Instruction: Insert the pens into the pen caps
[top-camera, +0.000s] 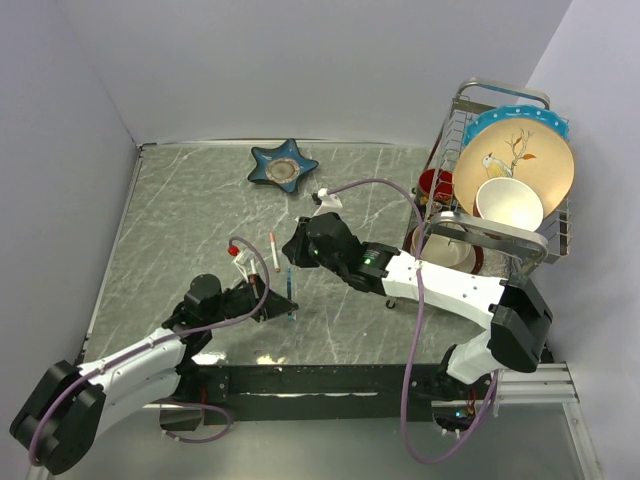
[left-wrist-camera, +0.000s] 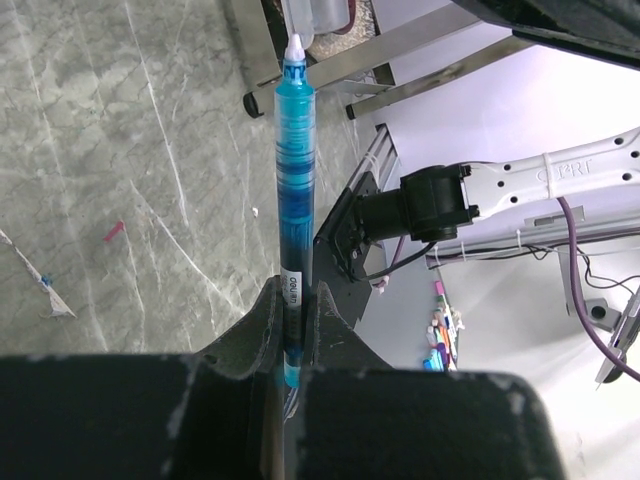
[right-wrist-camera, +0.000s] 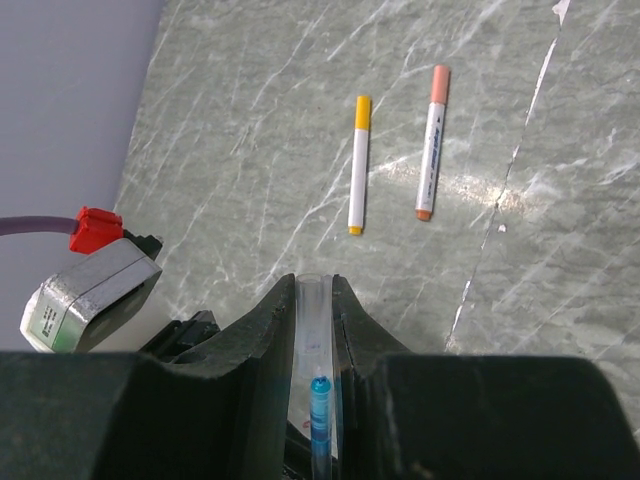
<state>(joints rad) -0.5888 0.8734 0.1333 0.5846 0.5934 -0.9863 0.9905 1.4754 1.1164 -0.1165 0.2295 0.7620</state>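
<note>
My left gripper is shut on a blue pen that is level with its white tip toward the back; the same gripper and blue pen show in the top view. My right gripper is shut on a clear pen cap, and the blue pen's tip shows through the cap's lower part. Beyond it two white pens lie on the table. One has a yellow cap, the other an orange cap. One of these white pens shows beside my right gripper.
A blue star-shaped dish lies at the back. A wire dish rack with plates, a bowl and a red cup stands at the right. The left wrist's camera box with its red plug is close by. A small red scrap lies on the table.
</note>
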